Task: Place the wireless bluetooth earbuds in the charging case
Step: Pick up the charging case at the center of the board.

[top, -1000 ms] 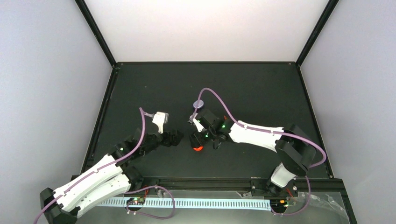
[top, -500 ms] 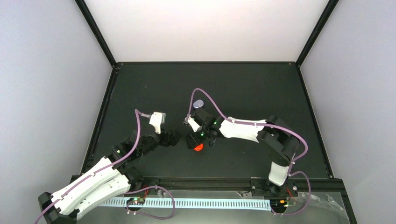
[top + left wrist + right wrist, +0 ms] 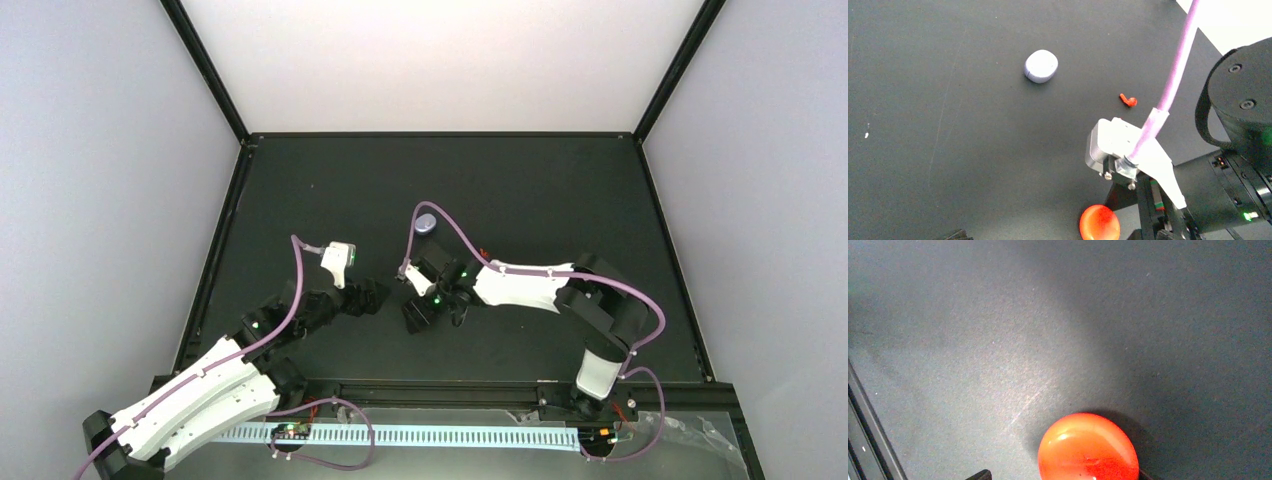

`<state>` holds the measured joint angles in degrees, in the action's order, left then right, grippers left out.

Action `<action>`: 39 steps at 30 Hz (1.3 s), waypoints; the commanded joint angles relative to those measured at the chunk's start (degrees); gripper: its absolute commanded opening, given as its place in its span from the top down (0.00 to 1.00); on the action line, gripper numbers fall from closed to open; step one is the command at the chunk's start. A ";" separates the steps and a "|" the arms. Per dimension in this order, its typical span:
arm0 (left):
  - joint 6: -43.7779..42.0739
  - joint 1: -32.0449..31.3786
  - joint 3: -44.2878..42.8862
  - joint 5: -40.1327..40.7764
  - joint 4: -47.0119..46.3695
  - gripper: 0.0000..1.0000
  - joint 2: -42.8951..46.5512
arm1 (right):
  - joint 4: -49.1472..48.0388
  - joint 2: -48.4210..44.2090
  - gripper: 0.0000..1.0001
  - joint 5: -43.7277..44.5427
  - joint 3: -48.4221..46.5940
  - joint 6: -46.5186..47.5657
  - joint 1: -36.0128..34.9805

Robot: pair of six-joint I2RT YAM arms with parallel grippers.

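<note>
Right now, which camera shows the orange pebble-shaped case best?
Right wrist view: the orange case sits large and close. Left wrist view catches it small at the bottom edge; from the top, the right arm hides it.

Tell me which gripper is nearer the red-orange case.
Right. The right gripper sits directly over the red-orange case, with its jaws apart on either side of it. The left gripper is off to the case's left, clear of it.
</note>
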<state>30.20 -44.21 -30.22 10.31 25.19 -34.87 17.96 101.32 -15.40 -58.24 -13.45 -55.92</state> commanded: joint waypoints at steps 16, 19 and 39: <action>1.12 0.43 0.33 -1.35 0.49 0.02 0.57 | 6.28 1.29 0.30 11.01 -5.39 0.16 -2.76; 1.32 0.44 0.42 -1.34 0.77 0.02 0.71 | 5.88 1.07 0.29 10.92 -5.88 -0.34 -2.86; 2.10 0.44 0.64 0.45 1.34 0.02 1.67 | 7.66 4.46 0.28 17.55 -7.57 -6.47 -4.90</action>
<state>31.62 -44.21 -29.67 9.87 25.30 -34.68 24.53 104.99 -2.94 -64.64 -16.38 -60.20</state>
